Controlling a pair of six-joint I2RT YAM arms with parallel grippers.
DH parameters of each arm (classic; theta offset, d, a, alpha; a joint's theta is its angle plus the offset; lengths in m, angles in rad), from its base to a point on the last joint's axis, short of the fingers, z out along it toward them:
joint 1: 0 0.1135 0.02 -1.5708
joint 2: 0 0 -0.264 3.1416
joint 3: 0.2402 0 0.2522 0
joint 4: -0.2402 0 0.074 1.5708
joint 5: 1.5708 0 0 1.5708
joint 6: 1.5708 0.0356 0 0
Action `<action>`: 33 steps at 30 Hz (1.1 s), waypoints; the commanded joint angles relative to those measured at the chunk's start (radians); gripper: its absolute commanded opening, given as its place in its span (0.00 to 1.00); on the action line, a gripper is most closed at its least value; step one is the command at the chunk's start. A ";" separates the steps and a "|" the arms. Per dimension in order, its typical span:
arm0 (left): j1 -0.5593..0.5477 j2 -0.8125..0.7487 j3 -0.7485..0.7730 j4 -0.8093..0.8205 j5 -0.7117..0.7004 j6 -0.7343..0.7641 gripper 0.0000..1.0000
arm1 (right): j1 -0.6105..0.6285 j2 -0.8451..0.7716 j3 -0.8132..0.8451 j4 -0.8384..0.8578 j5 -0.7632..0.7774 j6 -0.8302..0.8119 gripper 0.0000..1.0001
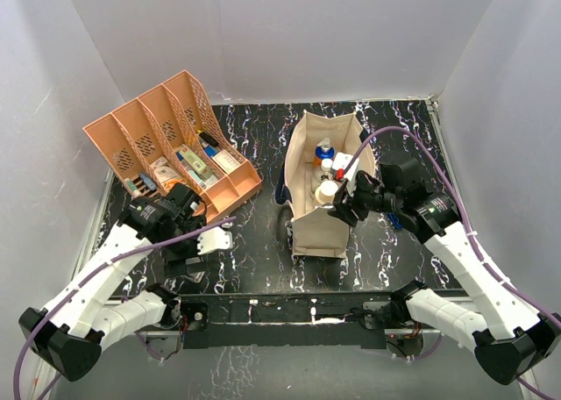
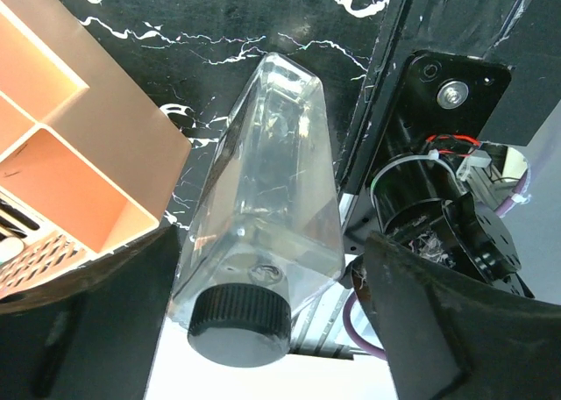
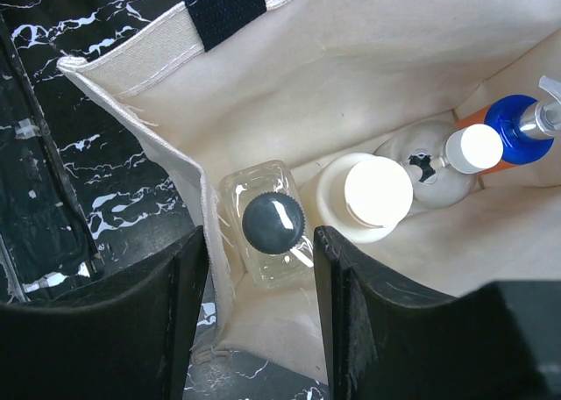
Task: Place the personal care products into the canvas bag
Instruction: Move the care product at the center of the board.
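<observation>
Canvas, cream with navy handles, makes up the canvas bag (image 1: 308,220) standing upright mid-table in the top view, with several bottle tops showing in its open mouth. An orange tray (image 1: 145,124) sits close by to its left on the black marbled table (image 1: 263,260). The right gripper (image 1: 344,209) hangs over the bag's near right corner, while the left gripper (image 1: 210,233) is low over the table just in front of the tray. From the left wrist, a clear tapered bottle (image 2: 263,198) with a dark cap lies between the wide-set fingers (image 2: 88,330), cap toward the camera. The left finger is against it and a thin gap shows on the right, so it is not gripped yet. From the right wrist, the jaws stand apart above the bag's corner, with a square clear bottle (image 3: 263,211) upright inside between them and bag wall visible beside it. Next to it in a row stand a cream bottle (image 3: 372,194), a round clear bottle (image 3: 438,167) with a small white cap, and a blue-topped pump bottle (image 3: 513,124).
</observation>
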 commanded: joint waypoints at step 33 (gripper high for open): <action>0.004 0.407 0.412 0.250 0.253 -0.495 0.00 | -0.004 -0.030 -0.004 0.059 0.008 -0.003 0.54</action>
